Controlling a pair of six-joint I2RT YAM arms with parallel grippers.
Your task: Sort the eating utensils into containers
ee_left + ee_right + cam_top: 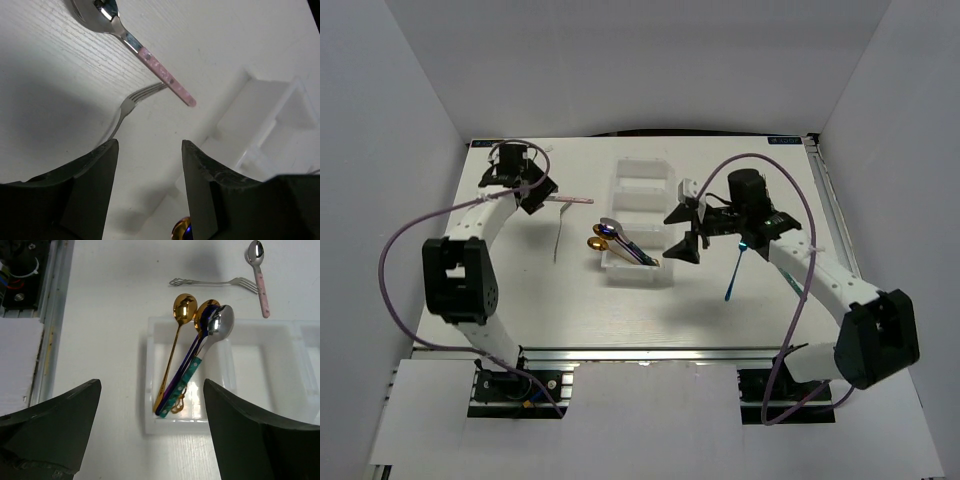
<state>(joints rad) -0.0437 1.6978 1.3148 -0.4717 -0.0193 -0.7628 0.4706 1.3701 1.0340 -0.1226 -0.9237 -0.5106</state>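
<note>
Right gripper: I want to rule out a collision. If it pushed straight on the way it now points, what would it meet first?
Probably the spoons leaning in the end compartment of the tray, centred ahead of the open right gripper in its wrist view; depth is unclear.

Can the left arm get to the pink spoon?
Probably yes. The left gripper is open near the pink spoon, and nothing lies over it, though the fork has its tines right at its handle.

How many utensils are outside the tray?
4: a pink-handled spoon and a fork lie left of the tray, and a blue utensil and a green-handled one lie right of it. Others may be hidden.
</note>
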